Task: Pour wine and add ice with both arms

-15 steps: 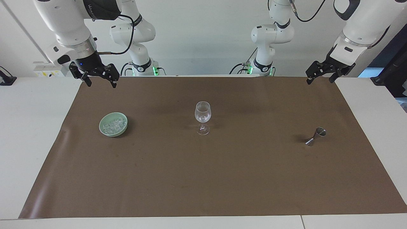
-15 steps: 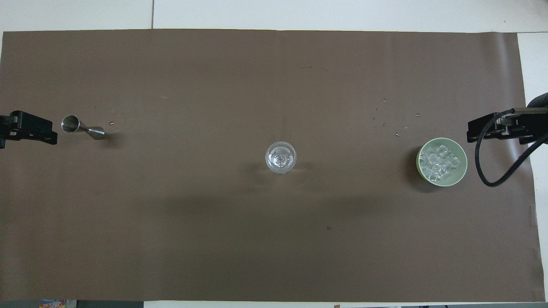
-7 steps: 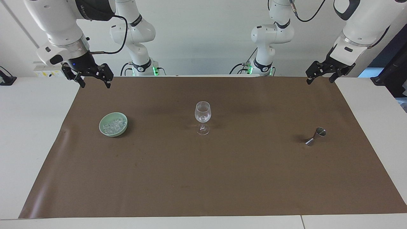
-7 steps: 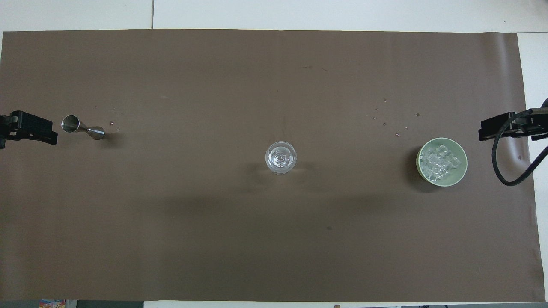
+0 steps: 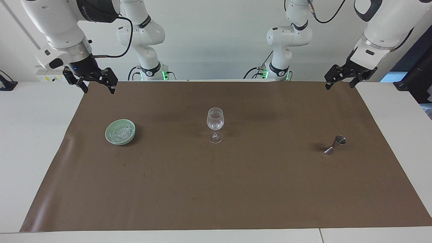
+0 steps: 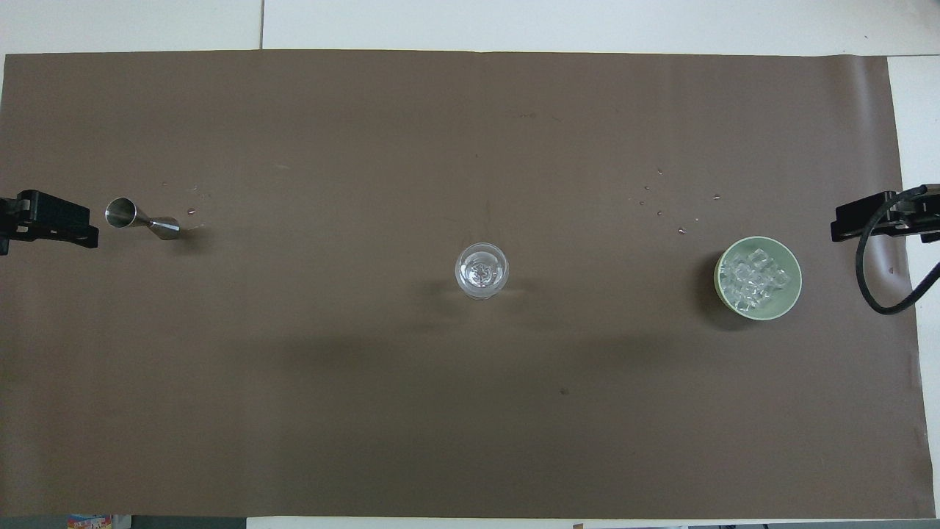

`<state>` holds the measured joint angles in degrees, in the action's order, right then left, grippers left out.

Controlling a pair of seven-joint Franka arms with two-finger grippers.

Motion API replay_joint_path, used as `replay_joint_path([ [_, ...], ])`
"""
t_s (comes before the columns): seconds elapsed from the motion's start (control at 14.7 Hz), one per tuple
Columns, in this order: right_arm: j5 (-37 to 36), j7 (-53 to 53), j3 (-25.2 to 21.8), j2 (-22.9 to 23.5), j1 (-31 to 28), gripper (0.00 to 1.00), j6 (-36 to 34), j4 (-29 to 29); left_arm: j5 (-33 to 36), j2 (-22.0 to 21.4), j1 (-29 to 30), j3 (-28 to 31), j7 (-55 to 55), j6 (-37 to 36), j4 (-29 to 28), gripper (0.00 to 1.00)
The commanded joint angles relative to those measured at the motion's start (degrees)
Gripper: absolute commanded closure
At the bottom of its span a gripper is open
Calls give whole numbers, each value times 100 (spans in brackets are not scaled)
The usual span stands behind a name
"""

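- White wall and white bench point(image 5: 33, 141) are framing a brown mat point(image 5: 222, 189), and the wine glass point(image 5: 215, 124) is standing upright at the mat's middle; every place below is being given from that glass.
- Toward the right arm's end from the glass, a green bowl point(image 5: 120, 132) is sitting with the ice point(image 5: 120, 132) heaped inside it, well apart from the glass.
- Toward the left arm's end from the glass, a small metal measuring cup point(image 5: 335, 144) is standing upright, also well apart.
- Right hand point(image 5: 98, 82) is hanging released and empty over the mat's robot-side edge, toward the bowl's end from the glass and touching nothing.
- Left hand point(image 5: 341, 81) is hanging released and empty too, over the mat corner toward the measuring cup's end from the glass.
- Something clear is glinting at the bottom of the glass in the overhead view; whether it is ice or liquid I cannot tell.
- Risks, as I am judging them: the glass is tall on a thin stem, so a sideways brush from either hand would be toppling it.
- Ice chunks are small and slick, so a pinch could be squirting one out onto the mat, where small specks are already lying near the bowl.
- Measuring cup is standing upright, so it may be tipping over under an off-centre pinch.
- Both arms meeting over the glass could be colliding.
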<state>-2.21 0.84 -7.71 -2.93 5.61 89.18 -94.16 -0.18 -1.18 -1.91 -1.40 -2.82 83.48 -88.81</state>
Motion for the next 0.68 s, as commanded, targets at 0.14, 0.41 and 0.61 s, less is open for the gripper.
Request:
replay_joint_path([
  [0.14, 1, -102, 6, -76, -42, 0, 100, -128, 106, -137, -11, 17, 10, 107, -172, 0],
  [0.41, -7, -102, -3, -76, -42, 0, 100, -128, 106, -137, -11, 17, 10, 98, -172, 0],
  [0.61, -51, -128, -12, -76, -33, 0, 100, -120, 106, -137, -11, 17, 10, 107, -172, 0],
])
